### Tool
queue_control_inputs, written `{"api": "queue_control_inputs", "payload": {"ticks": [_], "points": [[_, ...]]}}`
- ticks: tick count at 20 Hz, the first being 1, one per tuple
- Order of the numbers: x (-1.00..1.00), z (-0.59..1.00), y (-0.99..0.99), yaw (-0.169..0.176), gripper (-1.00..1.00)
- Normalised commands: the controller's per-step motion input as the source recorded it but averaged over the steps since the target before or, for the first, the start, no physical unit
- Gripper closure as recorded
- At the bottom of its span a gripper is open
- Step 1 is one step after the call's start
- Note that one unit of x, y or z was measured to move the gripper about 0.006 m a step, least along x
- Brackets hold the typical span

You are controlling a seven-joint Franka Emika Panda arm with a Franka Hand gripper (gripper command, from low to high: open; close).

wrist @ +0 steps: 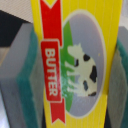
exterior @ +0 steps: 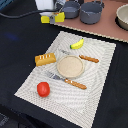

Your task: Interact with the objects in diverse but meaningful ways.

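1. The wrist view is basically all yellow butter block [wrist: 75, 65]: red ribbon label reading "BUTTER", a cow on a green and grey oval. Its ends run off the frame, so the full shape can't be seen.
2. The fingers [wrist: 20, 75] are grey pads with teal edging, one pressed against each side of the block, so they're clamped on it.
3. In the exterior view the butter block [exterior: 52, 18] hangs at the top edge, over the dark table [exterior: 15, 55], just beyond the placemat's far corner. The arm above it is mostly cut off, and a black cable runs across the top, towards the exterior view's left.
4. The woven placemat [exterior: 95, 75] carries a tan plate [exterior: 70, 66] in the middle, the bread loaf [exterior: 45, 59] just beside it on the exterior view's left, the banana [exterior: 77, 44] at the far edge, and the tomato [exterior: 43, 89] near the front.
5. A fork [exterior: 67, 80] and a knife [exterior: 82, 56], both orange-handled, flank the plate; their metal ends are blurry.
6. Behind sits a pinkish board [exterior: 100, 27] with two grey pots [exterior: 92, 12]. A pale bowl [exterior: 123, 17] is cut off at the exterior view's right.
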Motion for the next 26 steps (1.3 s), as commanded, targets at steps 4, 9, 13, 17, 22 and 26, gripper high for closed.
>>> {"api": "queue_control_inputs", "payload": {"ticks": [4,9,13,17,22,26], "points": [[0.19,0.13,-0.89,0.0,1.0],[0.09,0.0,-0.71,0.0,1.0],[0.01,-0.07,-0.65,0.0,1.0],[0.0,-0.11,-0.71,0.0,1.0],[0.0,-0.15,-0.68,0.0,1.0],[0.0,-0.31,-0.5,-0.002,1.0]]}}
